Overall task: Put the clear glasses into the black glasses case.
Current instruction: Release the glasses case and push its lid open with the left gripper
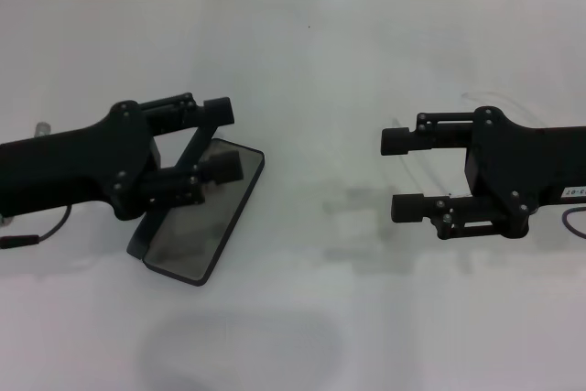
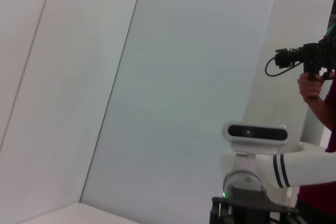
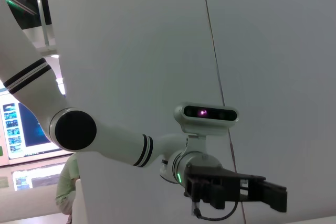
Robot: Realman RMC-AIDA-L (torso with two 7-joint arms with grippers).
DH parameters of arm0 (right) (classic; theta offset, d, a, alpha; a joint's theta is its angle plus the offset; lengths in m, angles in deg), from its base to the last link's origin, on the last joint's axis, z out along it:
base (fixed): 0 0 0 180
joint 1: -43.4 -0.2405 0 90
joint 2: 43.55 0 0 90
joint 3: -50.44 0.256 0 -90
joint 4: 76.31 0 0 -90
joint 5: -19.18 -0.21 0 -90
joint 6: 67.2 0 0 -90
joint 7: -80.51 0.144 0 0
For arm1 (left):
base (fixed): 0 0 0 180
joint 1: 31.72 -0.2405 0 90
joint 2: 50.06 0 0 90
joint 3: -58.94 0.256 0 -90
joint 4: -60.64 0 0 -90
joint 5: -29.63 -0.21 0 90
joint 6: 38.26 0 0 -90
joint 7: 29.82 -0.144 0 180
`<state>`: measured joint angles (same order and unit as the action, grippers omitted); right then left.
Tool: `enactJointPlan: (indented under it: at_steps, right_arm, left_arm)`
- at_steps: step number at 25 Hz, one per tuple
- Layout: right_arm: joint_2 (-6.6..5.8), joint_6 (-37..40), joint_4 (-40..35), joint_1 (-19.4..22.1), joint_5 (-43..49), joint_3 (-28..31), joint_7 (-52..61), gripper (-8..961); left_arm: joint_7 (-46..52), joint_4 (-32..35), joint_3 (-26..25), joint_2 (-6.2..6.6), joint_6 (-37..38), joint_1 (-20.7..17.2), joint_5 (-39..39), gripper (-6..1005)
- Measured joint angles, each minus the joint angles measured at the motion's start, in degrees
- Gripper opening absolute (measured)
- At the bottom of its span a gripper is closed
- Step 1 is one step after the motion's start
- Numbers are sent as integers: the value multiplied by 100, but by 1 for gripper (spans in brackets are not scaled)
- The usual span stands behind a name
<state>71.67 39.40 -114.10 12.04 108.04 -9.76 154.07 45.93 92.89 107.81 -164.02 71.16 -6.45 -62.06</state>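
Black glasses case [image 1: 197,226] open under spread left gripper [image 1: 220,139]; right gripper [image 1: 400,174] spread, well apart

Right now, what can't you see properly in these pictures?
- The clear glasses: in the head view only faint outlines near the right gripper; the arm covers the rest.
- The black glasses case: open on the table, its upper part hidden by the left gripper; whether the fingers touch it is unclear.
- Both wrist views show mostly walls, the opposite arm and a person, with only a sliver of table.
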Motion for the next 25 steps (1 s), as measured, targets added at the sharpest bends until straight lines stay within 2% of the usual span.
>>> enactJointPlan:
  at_steps: [10,16,21,23,25]
  right_arm:
    - [0,0,0,1,0,9,0,678]
    - [-22,-244,4,151,-27,246,-87,678]
    - [-21,-555,13,449,-41,1153,-307,678]
    - [0,-573,62,555,-49,1601,-422,678]
    - [3,-548,181,636,-60,2086,-534,678]
  left_arm:
    - [10,0,9,-60,-1,13,-207,704]
    - [63,2,-122,-197,-34,11,-49,701]
    - [460,155,-339,-314,-112,-62,710,699]
    - [830,529,-333,-418,-380,-126,735,697]
    - [1396,1233,-304,-538,-741,-201,422,697]
